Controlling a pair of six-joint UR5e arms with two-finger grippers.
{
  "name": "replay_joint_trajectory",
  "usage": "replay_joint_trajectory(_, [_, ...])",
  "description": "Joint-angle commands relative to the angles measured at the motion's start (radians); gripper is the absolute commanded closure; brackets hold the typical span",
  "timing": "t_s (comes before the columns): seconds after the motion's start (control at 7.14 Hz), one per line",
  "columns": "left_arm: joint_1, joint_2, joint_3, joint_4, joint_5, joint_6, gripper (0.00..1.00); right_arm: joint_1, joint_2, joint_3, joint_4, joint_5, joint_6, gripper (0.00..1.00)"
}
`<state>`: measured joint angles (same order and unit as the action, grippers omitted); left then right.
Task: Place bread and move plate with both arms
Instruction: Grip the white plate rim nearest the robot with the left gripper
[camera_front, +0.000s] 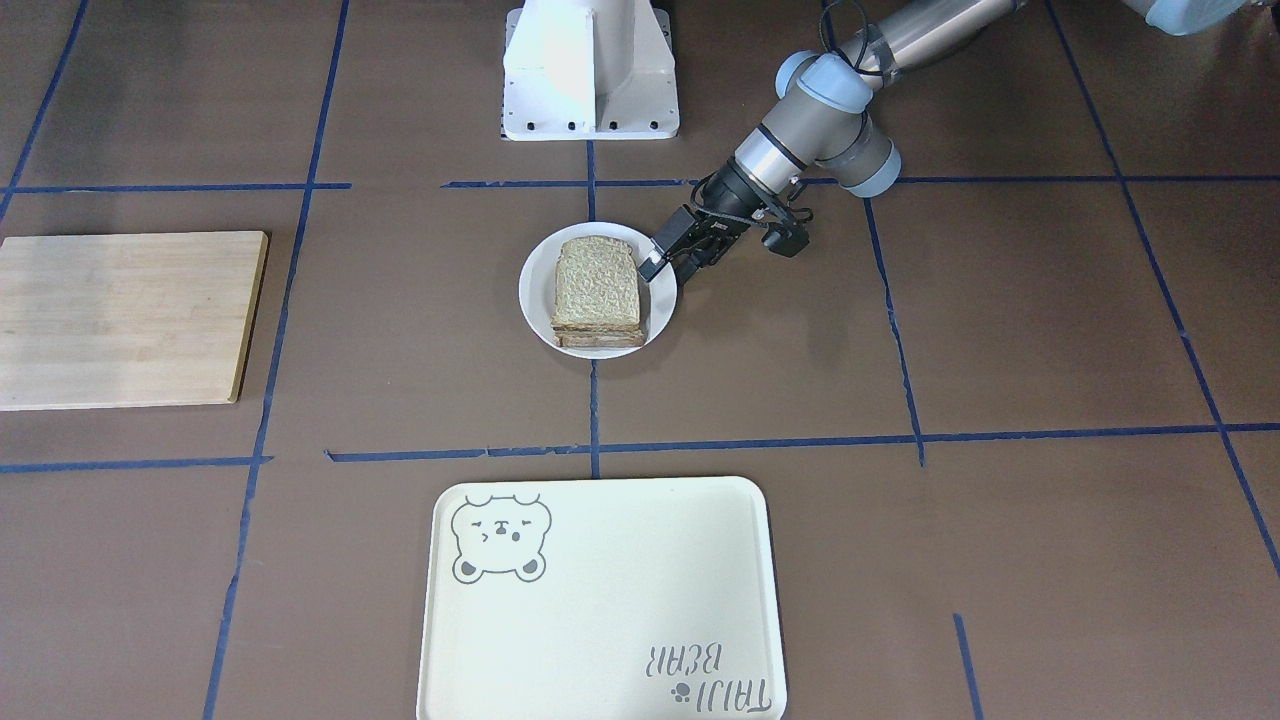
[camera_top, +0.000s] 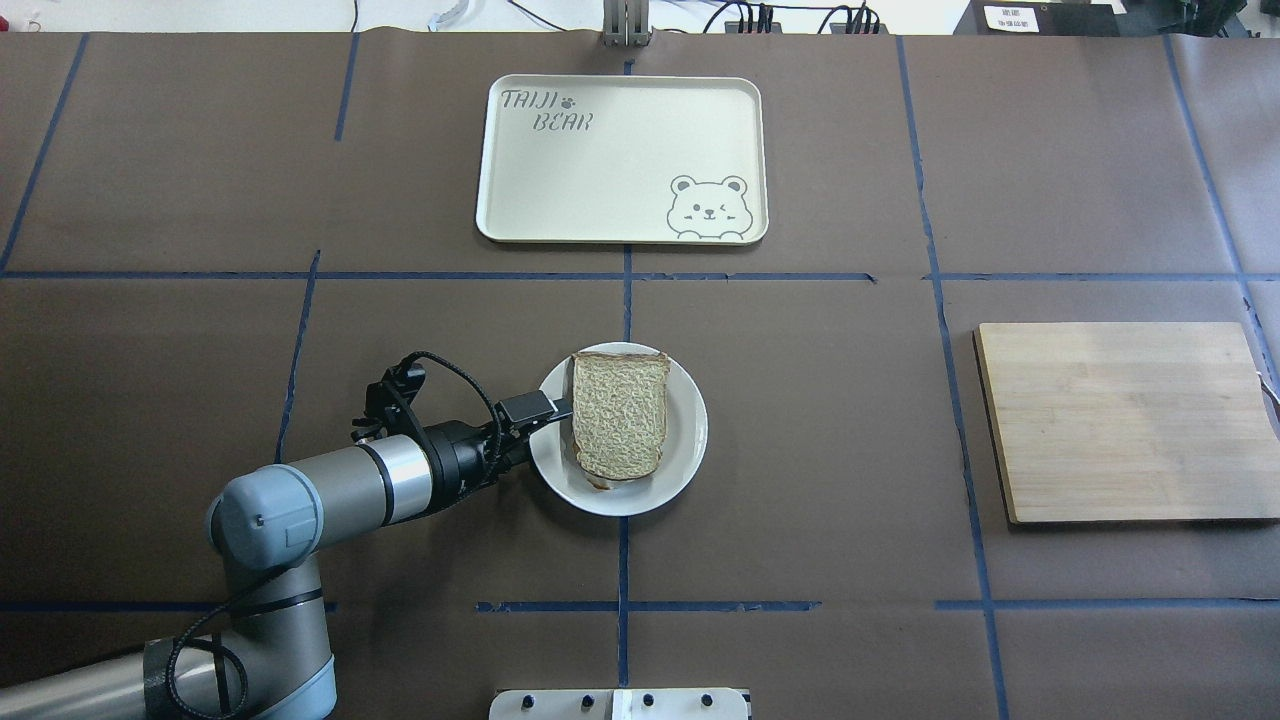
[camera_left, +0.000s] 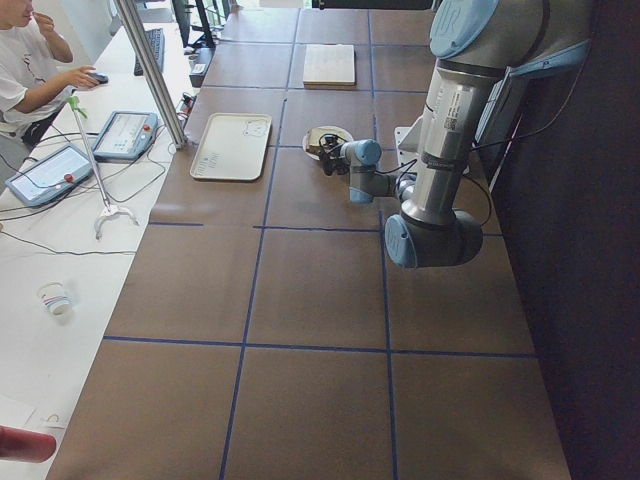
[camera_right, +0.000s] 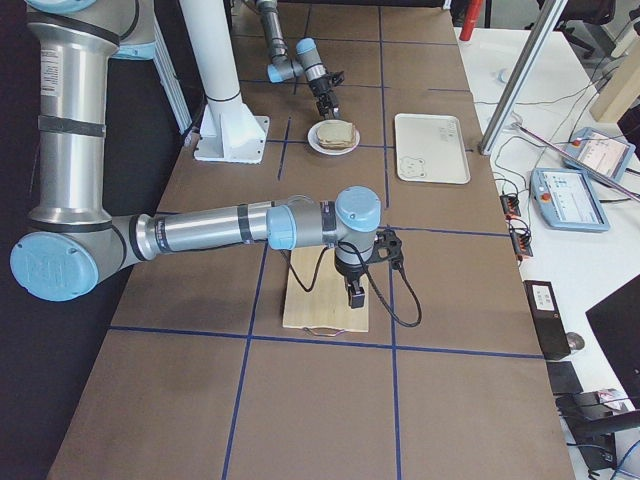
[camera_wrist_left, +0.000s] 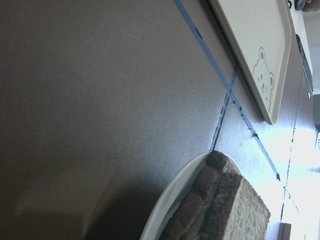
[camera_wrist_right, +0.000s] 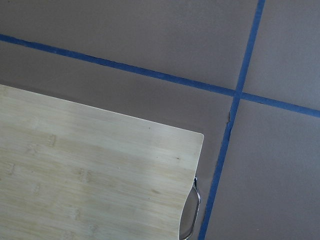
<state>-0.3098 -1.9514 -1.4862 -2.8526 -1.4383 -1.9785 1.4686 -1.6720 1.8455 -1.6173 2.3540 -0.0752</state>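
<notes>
The speckled grey-brown bread (camera_front: 597, 285) lies flat on top of other slices on the small white plate (camera_front: 535, 290) at the table's middle. It also shows in the overhead view as bread (camera_top: 620, 410) on plate (camera_top: 685, 430). My left gripper (camera_front: 668, 265) (camera_top: 535, 432) is low at the plate's rim on the robot's left side, beside the bread, and looks open and empty. The left wrist view shows the plate rim (camera_wrist_left: 170, 205) and bread crust (camera_wrist_left: 230, 210) close up. My right gripper (camera_right: 353, 293) hovers over the wooden board; I cannot tell if it is open.
A cream bear tray (camera_top: 620, 160) lies on the far side of the plate. A wooden cutting board (camera_top: 1120, 420) lies on the robot's right, its metal handle (camera_wrist_right: 192, 210) at one end. The robot's white base (camera_front: 590, 70) stands behind the plate.
</notes>
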Motion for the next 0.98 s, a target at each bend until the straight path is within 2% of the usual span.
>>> replay_joint_trajectory(0.0, [0.008, -0.004, 0.007, -0.001, 0.004, -0.006, 0.29, 0.001, 0.000, 0.000, -0.001, -0.001, 0.000, 0.00])
replay_joint_trajectory(0.14, [0.008, -0.004, 0.007, -0.001, 0.004, -0.008, 0.65, -0.001, 0.000, 0.000, -0.001, -0.001, 0.000, 0.00])
replay_joint_trajectory(0.28, [0.008, -0.003, 0.007, -0.001, 0.004, -0.007, 0.88, -0.001, 0.000, 0.000, -0.001, -0.002, 0.000, 0.00])
replay_joint_trajectory(0.42, [0.008, -0.003, 0.009, -0.001, 0.004, -0.003, 0.92, -0.001, 0.000, 0.000, -0.001, -0.001, 0.000, 0.00])
replay_joint_trajectory(0.84, [0.008, -0.001, 0.006, -0.004, 0.004, -0.002, 0.94, -0.001, 0.000, 0.000, 0.001, 0.001, 0.000, 0.00])
